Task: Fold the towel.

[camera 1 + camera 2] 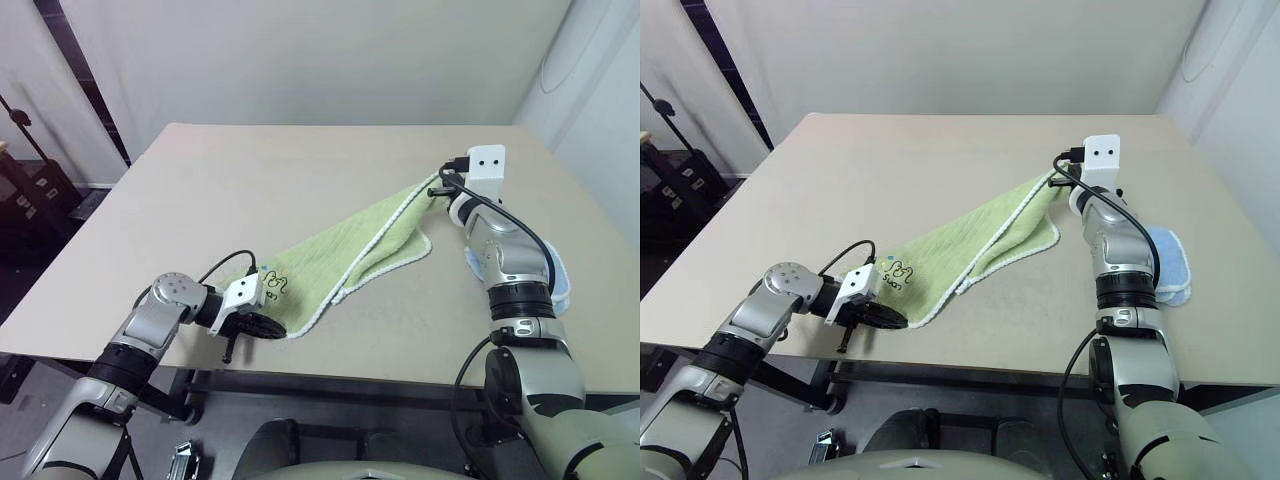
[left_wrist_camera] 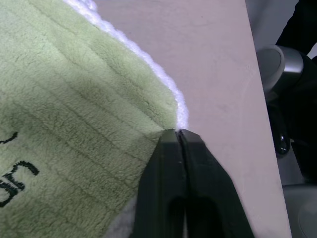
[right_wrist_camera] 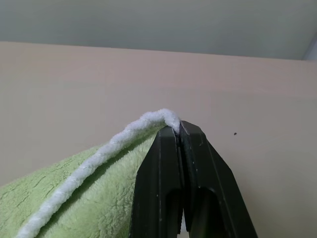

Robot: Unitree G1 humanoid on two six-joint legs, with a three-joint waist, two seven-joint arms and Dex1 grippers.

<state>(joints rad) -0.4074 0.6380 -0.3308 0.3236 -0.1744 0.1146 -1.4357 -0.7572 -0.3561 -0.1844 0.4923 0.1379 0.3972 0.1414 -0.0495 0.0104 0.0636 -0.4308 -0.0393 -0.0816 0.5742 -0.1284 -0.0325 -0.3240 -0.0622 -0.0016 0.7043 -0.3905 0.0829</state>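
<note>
The light green towel (image 1: 340,255) with white edging stretches slantwise over the table, from the near left up to the far right. Its dark embroidered doodle (image 1: 275,285) lies by the near corner. My left gripper (image 2: 178,133) is shut at that near corner at the table's front edge, its fingertips right by the white edging. My right gripper (image 3: 178,125) is shut on the opposite far corner and holds it lifted above the table, so the cloth (image 1: 960,245) sags in a loose fold between the two hands.
The beige table (image 1: 250,180) is bare to the left of and behind the towel. A smaller light blue towel (image 1: 1165,265) lies by the right edge, behind my right forearm. A black stand (image 1: 25,130) is off the table's left side.
</note>
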